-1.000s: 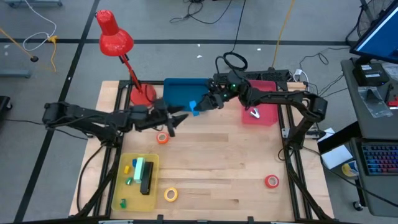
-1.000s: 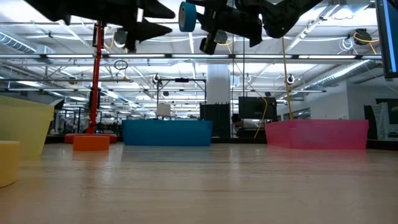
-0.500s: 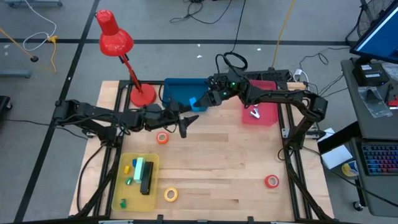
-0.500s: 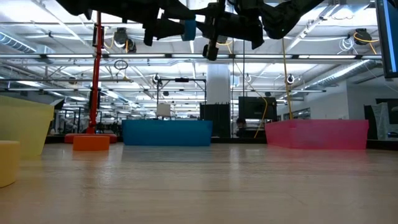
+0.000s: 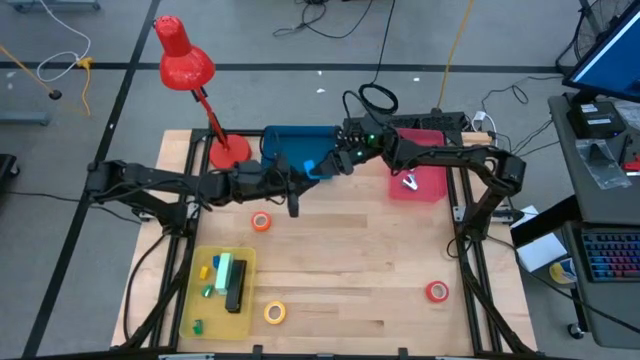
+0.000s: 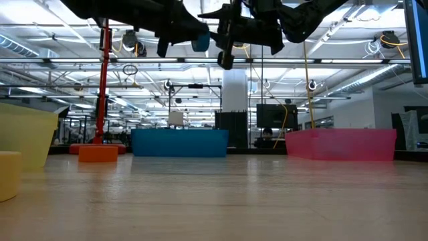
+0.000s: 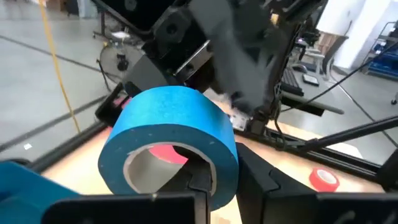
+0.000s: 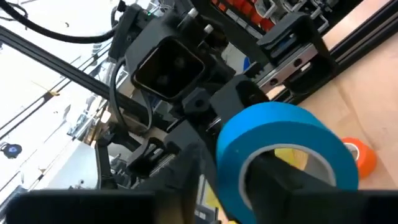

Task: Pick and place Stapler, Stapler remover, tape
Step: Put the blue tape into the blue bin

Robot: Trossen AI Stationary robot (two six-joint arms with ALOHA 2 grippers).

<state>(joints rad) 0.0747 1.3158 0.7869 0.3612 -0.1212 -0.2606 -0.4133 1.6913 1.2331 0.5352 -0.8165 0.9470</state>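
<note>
1. Since the earlier high view, the left gripper [image 5: 296, 180] has shifted slightly across to meet the right gripper [image 5: 322, 167] in the air over the near edge of the blue bin [image 5: 290, 143].
2. At the far left of the table, the yellow tray [image 5: 203, 300] holds what looks like the dark stapler [image 5: 236, 287] and some small coloured bits; the yellow tape roll [image 5: 274, 313] lies just beside it on the wood.
3. At centre, the blue tape roll [image 7: 171, 144] hangs between the two grippers. In the left wrist view a left finger [image 7: 200, 180] is hooked through its open centre; in the right wrist view a right finger [image 8: 292, 177] sits inside the ring too. The left gripper is closed on the roll's wall and the right is opening: a hand-over, by my reading.
4. Risk: if the right gripper lets go before the left has a firm pinch, the roll may drop and bounce away or land outside the bin; pulling while both hold could twist it loose.
5. Further right, the pink bin [image 5: 420, 184] holds a small metallic item, and the red tape roll [image 5: 436, 291] waits near the front right corner.
</note>
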